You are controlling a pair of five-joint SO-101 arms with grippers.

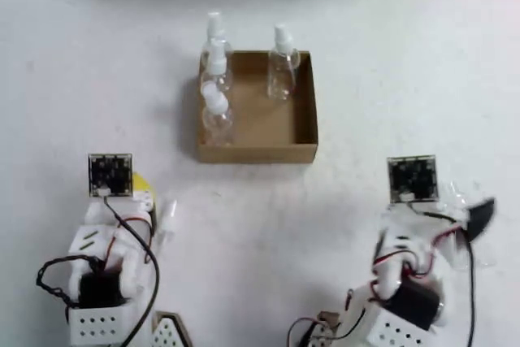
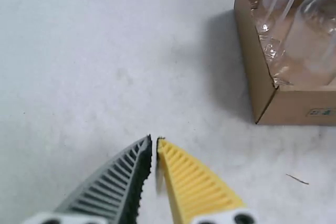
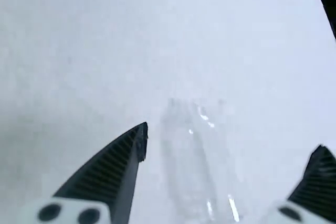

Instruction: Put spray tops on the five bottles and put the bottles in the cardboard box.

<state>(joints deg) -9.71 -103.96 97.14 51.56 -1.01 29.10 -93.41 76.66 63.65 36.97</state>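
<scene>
Left gripper (image 2: 155,144), lower left of the high view: grey and yellow fingers pressed together with nothing between them, tips over bare table (image 1: 73,79). Just right of it a small white piece (image 1: 168,215) lies on the table. Probably the last spray top, too faint to be sure.

Centre: cardboard box (image 1: 256,153), open. Four capped bottles (image 1: 216,111) stand in it, three in a row along its left wall, one at its back right. The front right of the box floor is bare.

Lower right: right gripper (image 3: 231,139) spread wide, low over the fifth bottle (image 3: 195,161). The bottle lies on its side on the table between the jaws, untouched. Cannot tell whether it wears a top.

Risks, as judged:
- The clear round bottle may roll or squirt out if the jaws close off-centre, and thin plastic may buckle under a hard pinch.
- If the white piece is the top, it sits across the table from the bottle, so a mid-air fit could miss the neck.
- Lowering into the box could topple the standing four
</scene>
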